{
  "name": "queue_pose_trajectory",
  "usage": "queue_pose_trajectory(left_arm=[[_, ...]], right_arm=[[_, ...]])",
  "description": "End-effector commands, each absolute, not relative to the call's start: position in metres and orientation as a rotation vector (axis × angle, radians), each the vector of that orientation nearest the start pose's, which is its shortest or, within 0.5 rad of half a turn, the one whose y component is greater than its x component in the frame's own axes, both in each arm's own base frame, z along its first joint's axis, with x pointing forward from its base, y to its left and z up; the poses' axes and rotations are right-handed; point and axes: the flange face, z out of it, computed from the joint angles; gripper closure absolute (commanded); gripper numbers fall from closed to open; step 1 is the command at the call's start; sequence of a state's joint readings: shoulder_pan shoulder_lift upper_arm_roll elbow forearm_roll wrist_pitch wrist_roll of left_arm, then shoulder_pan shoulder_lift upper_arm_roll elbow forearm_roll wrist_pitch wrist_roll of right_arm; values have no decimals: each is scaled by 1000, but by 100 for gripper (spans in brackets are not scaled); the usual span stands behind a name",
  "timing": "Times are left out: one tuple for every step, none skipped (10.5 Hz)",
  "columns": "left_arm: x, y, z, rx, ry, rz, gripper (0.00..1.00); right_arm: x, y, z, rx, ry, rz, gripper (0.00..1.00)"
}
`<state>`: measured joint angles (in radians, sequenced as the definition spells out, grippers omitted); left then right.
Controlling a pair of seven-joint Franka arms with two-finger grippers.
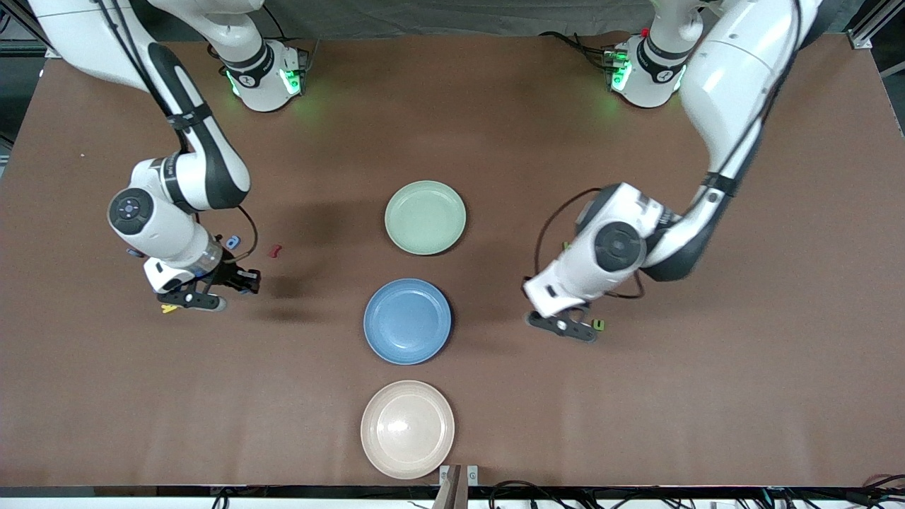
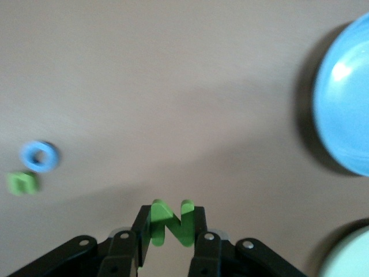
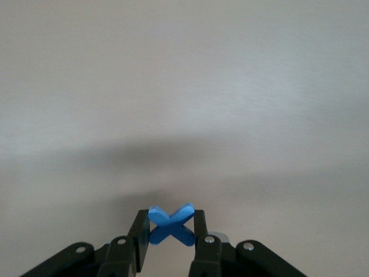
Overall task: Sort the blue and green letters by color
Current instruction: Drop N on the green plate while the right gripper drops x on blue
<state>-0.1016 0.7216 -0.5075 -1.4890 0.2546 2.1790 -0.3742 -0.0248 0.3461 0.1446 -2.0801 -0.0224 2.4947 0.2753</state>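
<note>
Green plate [image 1: 425, 217], blue plate [image 1: 407, 321], beige plate [image 1: 407, 428]: nothing inside.

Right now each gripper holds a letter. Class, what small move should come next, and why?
Probably carry each letter toward its matching plate. The left gripper is shut on the green N, so it should go to the green plate; the right gripper grips the blue X, bound for the blue plate.

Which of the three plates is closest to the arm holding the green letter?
The blue plate, the middle of the three. The left gripper holds the green N beside it; the green plate and beige plate sit farther away.
</note>
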Motion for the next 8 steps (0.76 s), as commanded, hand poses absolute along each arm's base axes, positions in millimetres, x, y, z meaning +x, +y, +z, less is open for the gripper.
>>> queue_pose_trajectory(left_arm=[[574,-424,291,-3236,133,31,100],[556,-449,290,-3241,39,44,100],[534,-476,289,-3240,-59,57,100],[515,-496,286,-3236,-159,74,100],[497,-513,281,-3223,-266,95,100],[480,-530,275,-3213,-376,111,100],[464,-545,263,-3208,-491,130,100],[458,-554,252,-3211,-601,140,100]], right_arm=[[623,146,288,-3057,257,-122,86],[632,178,287,-3042,261,-138,81],[641,201,281,-3024,292,-146,82],[648,228,278,-3008,297,-160,82],[652,251,274,-2993,306,-168,83],[655,272,268,-2979,332,-173,83],[653,296,263,-2967,348,-173,83],[652,315,259,-2956,350,-174,83]])
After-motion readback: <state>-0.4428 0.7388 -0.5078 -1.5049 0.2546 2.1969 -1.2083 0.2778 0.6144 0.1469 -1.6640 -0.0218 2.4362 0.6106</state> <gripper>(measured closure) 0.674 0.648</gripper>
